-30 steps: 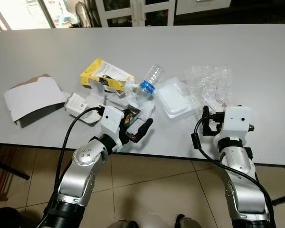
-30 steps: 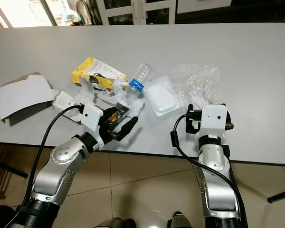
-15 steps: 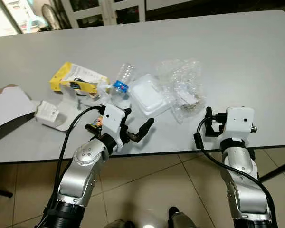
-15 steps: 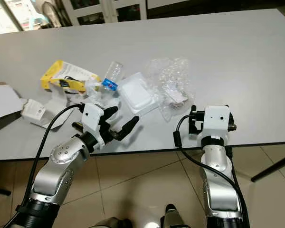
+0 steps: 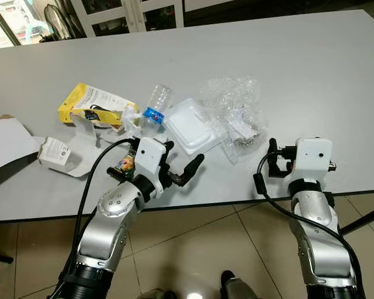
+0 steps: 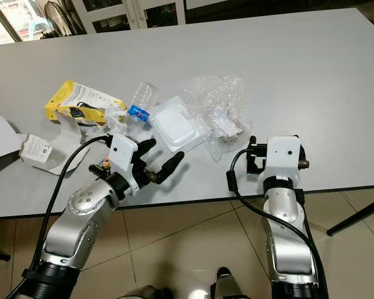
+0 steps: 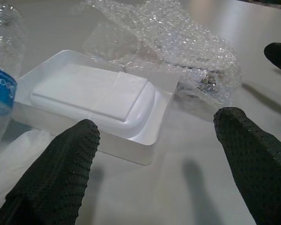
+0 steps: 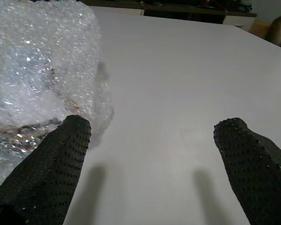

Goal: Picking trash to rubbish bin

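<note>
Trash lies on a white table (image 5: 299, 62): a yellow carton (image 5: 90, 103), a clear bottle with a blue label (image 5: 154, 109), a white foam container (image 5: 190, 128), crumpled bubble wrap (image 5: 234, 112) and a small colourful wrapper (image 5: 126, 163). My left gripper (image 5: 182, 154) hovers open just in front of the foam container (image 7: 98, 93), holding nothing. My right gripper (image 5: 280, 152) is open over bare table at the near right of the bubble wrap (image 8: 33, 70), also holding nothing.
A torn white cardboard box (image 5: 6, 146) and a small white labelled box (image 5: 56, 151) lie at the left. The table's front edge (image 5: 206, 205) runs just under my wrists, with tiled floor (image 5: 193, 249) below. Dark cabinets stand beyond the far edge.
The whole picture slid left as the camera moved right along the table. Both grippers now sit further right relative to the trash; the wrapper is now left of my left wrist. Both stay open.
</note>
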Robot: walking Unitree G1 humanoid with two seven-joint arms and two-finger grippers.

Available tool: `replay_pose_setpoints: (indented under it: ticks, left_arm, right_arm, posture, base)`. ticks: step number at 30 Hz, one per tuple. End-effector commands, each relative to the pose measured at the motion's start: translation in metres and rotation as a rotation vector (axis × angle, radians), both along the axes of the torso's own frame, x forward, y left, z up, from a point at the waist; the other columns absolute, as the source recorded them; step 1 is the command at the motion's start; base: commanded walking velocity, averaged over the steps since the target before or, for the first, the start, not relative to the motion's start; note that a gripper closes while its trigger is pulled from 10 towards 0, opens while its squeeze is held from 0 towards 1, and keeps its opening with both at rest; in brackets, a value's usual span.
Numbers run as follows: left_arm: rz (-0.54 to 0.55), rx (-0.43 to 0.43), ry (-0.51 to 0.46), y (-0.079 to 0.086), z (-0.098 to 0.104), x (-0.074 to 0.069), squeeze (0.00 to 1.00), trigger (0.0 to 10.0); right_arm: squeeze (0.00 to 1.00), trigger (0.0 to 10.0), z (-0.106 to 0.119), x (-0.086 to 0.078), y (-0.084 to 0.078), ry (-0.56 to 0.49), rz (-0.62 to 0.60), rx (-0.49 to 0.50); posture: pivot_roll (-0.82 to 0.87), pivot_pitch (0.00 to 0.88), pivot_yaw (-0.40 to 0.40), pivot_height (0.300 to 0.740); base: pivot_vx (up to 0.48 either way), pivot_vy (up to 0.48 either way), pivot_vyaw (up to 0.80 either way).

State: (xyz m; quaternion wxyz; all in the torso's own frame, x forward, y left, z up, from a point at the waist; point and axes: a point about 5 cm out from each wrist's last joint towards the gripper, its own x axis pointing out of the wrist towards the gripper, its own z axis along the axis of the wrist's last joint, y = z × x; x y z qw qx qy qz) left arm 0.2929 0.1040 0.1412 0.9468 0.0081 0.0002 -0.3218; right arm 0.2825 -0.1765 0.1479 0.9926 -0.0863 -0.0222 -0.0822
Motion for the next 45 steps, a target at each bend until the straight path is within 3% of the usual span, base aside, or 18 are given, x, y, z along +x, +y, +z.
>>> replay_pose_setpoints:
  ticks: [1, 14, 29, 35, 41, 45]
  left_arm:
    - [0.014, 0.002, -0.002, 0.003, 0.000, -0.003, 0.00, 10.0]
    - [-0.005, 0.002, 0.006, 0.010, 0.004, -0.008, 0.00, 10.0]
    - [-0.118, 0.009, -0.018, 0.019, 0.038, -0.017, 0.00, 10.0]
    - [-0.129, 0.007, -0.017, 0.019, 0.041, -0.018, 0.00, 10.0]
    - [-0.171, 0.010, -0.014, 0.022, 0.052, -0.022, 0.00, 10.0]
    - [-0.173, 0.020, -0.001, 0.023, 0.051, -0.024, 0.00, 10.0]
  right_arm:
    - [0.08, 10.0, -0.002, 0.001, 0.002, 0.013, 0.018, 0.009]
    - [0.08, 10.0, 0.012, 0.019, 0.014, -0.030, 0.101, 0.007]
    - [0.08, 10.0, 0.017, 0.047, 0.021, 0.011, 0.265, 0.065]
    - [0.08, 10.0, 0.018, 0.049, 0.022, 0.008, 0.265, 0.058]
    - [0.08, 10.0, 0.030, 0.057, 0.022, -0.054, 0.250, -0.031]
    - [0.08, 10.0, 0.029, 0.063, 0.021, -0.038, 0.225, -0.061]
  posture:
    - [-0.03, 0.187, 0.098, 0.740]
    - [0.00, 0.225, 0.104, 0.740]
    - [0.08, 0.278, 0.139, 0.740]
    - [0.08, 0.278, 0.139, 0.740]
    - [0.12, 0.291, 0.155, 0.740]
    - [0.12, 0.291, 0.155, 0.740]
  base:
    - [0.000, 0.000, 0.00]
    - [0.000, 0.000, 0.00]
    - [0.000, 0.000, 0.00]
    - [0.000, 0.000, 0.00]
    - [0.000, 0.000, 0.00]
    - [0.000, 0.000, 0.00]
